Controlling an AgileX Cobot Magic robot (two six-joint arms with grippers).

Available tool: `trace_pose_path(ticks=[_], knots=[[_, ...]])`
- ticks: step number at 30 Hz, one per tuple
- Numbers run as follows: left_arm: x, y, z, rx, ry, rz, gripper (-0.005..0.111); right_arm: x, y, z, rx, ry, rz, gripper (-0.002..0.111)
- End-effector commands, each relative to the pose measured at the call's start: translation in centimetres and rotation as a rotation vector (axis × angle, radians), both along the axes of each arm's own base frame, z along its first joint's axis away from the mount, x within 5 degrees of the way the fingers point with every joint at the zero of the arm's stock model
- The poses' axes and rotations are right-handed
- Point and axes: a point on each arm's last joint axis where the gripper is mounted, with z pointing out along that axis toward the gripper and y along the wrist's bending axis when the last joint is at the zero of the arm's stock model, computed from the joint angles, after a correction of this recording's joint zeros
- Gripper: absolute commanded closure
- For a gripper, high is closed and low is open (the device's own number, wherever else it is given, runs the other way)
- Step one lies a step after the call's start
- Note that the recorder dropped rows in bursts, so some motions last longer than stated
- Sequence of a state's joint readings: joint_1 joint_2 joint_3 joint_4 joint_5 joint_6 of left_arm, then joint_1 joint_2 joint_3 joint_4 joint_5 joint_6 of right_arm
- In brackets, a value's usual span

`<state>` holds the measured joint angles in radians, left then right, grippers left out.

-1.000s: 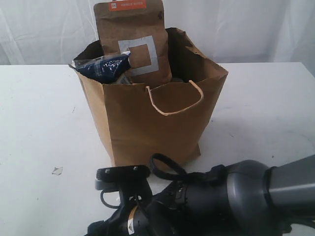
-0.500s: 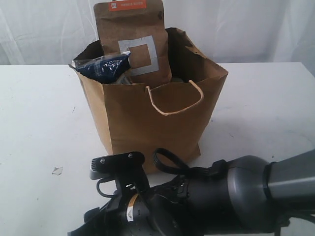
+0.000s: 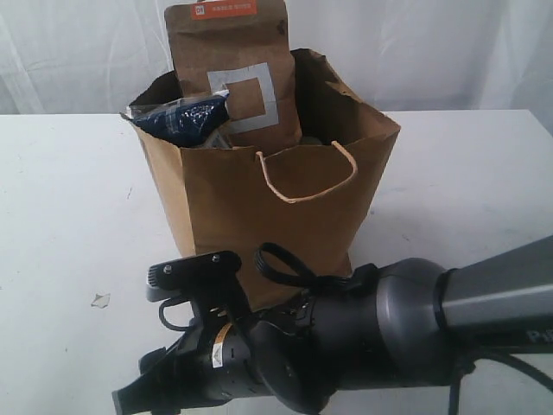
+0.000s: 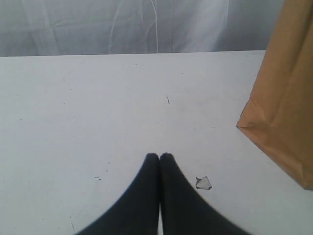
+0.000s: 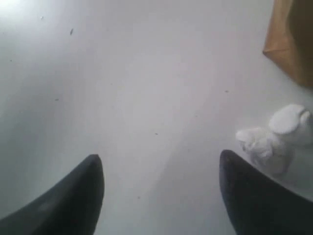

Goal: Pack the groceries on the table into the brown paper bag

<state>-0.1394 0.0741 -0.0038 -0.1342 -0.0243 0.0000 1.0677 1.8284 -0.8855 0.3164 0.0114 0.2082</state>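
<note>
Since the brown pouch (image 3: 233, 69) and dark noodle packet (image 3: 181, 119) already poke from the brown paper bag (image 3: 276, 207) standing centrally on the desk (image 3: 60, 190), with a white item still outside, packing looks under way but not finished. The left tool (image 4: 160, 156) is pressed together and the right tool (image 5: 160, 157) apart, both empty.

Your left gripper (image 4: 159, 155) has its two black fingers pressed flat together, tips touching. Your right gripper (image 5: 160, 159) stands wide, its dark fingers well apart. In the exterior view, one dark grey arm (image 3: 406, 311) lies low across the foreground from the right, its wrist (image 3: 216, 354) angled left and downward.
</note>
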Motion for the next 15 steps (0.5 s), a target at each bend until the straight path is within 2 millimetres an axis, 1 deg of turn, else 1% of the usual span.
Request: trace_pose_path(ticks=[1,9,15], knots=[[0.0,0.0,-0.1,0.001,0.0,0.002,0.107,0.5,-0.4,-0.6,-0.038,0.021,-0.004,0.045],[0.0,0.0,-0.1,0.001,0.0,0.002,0.107,0.5,-0.4,-0.5,-0.034,0.019,-0.004,0.045],[0.0,0.0,-0.1,0.001,0.0,0.002,0.107,1.1,0.9,1.0,-0.007,0.016,0.006,0.045]])
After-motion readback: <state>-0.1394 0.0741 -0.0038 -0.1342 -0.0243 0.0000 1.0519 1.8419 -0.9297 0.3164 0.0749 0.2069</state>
